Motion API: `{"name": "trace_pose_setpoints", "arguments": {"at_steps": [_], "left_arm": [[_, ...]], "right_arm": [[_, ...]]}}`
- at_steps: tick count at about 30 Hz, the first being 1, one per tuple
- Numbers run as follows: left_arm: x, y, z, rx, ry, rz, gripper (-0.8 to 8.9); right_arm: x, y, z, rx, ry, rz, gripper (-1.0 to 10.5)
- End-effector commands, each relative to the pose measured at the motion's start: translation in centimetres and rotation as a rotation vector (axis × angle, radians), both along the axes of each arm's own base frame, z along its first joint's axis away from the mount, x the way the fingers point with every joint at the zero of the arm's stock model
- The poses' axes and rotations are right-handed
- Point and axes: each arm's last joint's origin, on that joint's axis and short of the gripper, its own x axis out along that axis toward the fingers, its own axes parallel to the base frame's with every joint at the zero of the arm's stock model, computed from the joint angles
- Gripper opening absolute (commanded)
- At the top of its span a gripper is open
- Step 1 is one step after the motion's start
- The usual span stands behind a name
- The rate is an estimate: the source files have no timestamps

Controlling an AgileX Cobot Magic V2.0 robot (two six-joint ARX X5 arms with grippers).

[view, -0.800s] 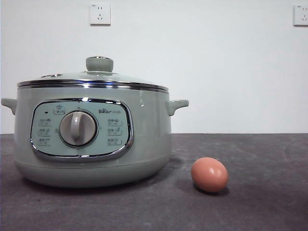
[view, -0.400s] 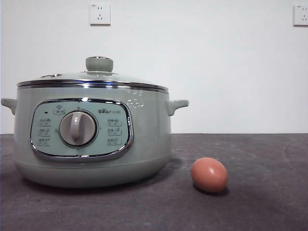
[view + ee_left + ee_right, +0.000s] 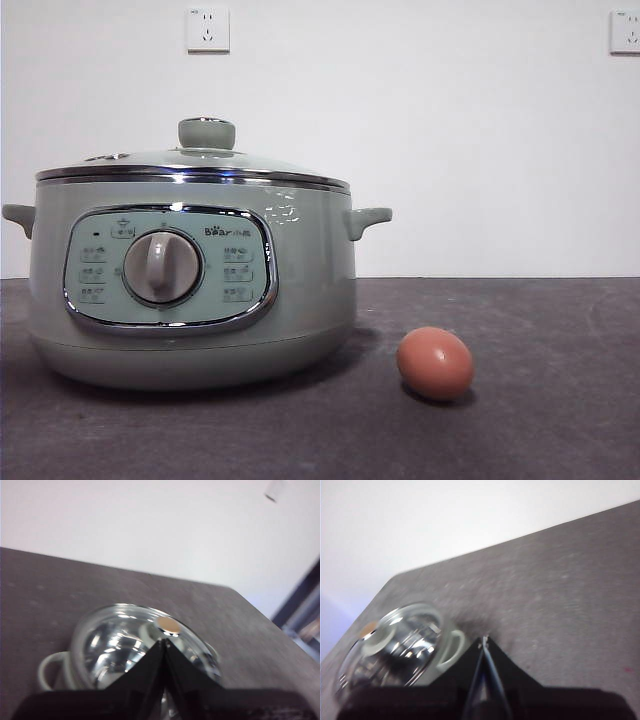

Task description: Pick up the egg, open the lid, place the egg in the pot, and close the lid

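- Nothing on the desk (image 3: 560, 430) has moved over the last second: the egg (image 3: 435, 363) lies on its side where it was, just beside the pot (image 3: 190, 290), toward the desk's near edge.
- The lid (image 3: 195, 165) sits shut on the pot as before.
- The left claw (image 3: 164, 642) is held up short of the pot, jaws pressed together, holding nothing.
- The right claw (image 3: 484, 641) hangs over bare desk beside the pot's handle (image 3: 451, 647), jaws also pressed together.
- So, by my reckoning, the task is barely begun; the egg must be picked up first.
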Motion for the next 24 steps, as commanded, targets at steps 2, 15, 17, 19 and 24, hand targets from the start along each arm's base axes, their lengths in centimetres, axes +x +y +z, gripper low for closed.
{"name": "trace_pose_setpoints", "arguments": {"at_steps": [2, 15, 17, 19, 24], "left_arm": [[0.9, -0.2, 1.6, 0.053, 0.026, -0.077, -0.03], [2.5, -0.4, 3.5, 0.066, 0.054, -0.150, 3.47], [2.6, -0.4, 3.6, 0.065, 0.048, -0.150, 3.47], [2.6, -0.4, 3.6, 0.064, 0.045, -0.150, 3.46], [2.7, -0.4, 3.6, 0.063, 0.050, -0.148, 3.46]], "right_arm": [[1.0, 0.5, 1.6, -0.057, 0.022, 0.140, 0.0], [4.4, 2.0, 0.9, -0.060, 0.186, 0.321, 3.8], [4.7, 2.4, 0.8, -0.066, 0.195, 0.336, 3.8], [5.1, 2.9, 0.6, -0.086, 0.215, 0.332, 3.8], [6.1, 5.8, 0.1, -0.214, 0.288, 0.322, 3.8]]}}
